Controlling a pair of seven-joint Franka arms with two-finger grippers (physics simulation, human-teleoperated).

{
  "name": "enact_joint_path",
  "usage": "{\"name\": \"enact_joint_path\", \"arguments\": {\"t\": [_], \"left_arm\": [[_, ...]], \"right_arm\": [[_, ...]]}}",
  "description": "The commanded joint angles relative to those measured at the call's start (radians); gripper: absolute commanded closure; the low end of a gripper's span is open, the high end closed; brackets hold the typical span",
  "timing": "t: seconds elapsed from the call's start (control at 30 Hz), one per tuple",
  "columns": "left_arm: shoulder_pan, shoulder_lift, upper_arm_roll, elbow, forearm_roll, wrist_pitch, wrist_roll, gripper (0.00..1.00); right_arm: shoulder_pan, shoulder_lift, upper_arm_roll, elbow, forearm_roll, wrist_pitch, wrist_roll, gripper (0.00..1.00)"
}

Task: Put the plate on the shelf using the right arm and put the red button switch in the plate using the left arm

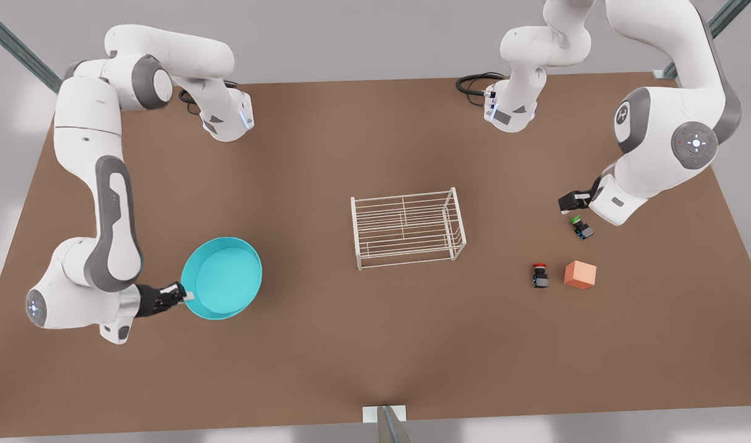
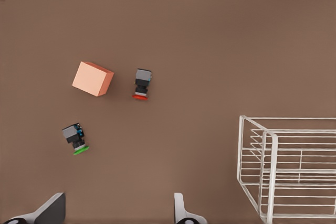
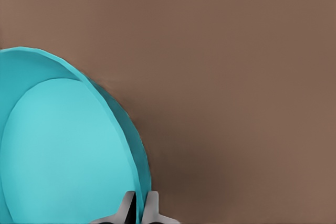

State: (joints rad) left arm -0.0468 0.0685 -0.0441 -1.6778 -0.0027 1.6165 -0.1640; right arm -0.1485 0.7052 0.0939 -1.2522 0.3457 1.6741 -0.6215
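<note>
While right claw [image 3: 137,205] pinches round turquoise plate [image 3: 63,145]

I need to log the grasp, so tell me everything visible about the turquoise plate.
The plate is a round, shallow turquoise dish with a raised rim and a lighter, smooth inside, plastic-looking. It is empty and tilted, apparently lifted off the brown table, toward the front view's left, well apart from the wire shelf. The right tool is shut on its rim, one finger on each side.

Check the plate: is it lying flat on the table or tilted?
Tilted. The right gripper is shut on the plate at its rim, and the front view shows its inside angled toward the camera.
</note>
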Motion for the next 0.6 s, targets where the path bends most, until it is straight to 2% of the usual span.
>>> {"name": "enact_joint_path", "arguments": {"t": [0.0,0.43,0.57], "left_arm": [[0.001,0.001,0.000,0.001,0.000,-0.001,-0.022,0.00],[0.007,0.005,0.006,0.000,0.003,0.006,-0.008,0.00],[-0.005,0.017,-0.026,0.000,-0.010,0.016,-0.005,0.00]], "right_arm": [[0.027,-0.012,0.006,0.000,-0.004,-0.053,0.157,0.78],[0.302,-0.096,0.015,-0.009,0.045,-0.067,0.470,0.78],[0.369,-0.110,0.030,-0.009,0.075,-0.068,0.618,0.78]]}}
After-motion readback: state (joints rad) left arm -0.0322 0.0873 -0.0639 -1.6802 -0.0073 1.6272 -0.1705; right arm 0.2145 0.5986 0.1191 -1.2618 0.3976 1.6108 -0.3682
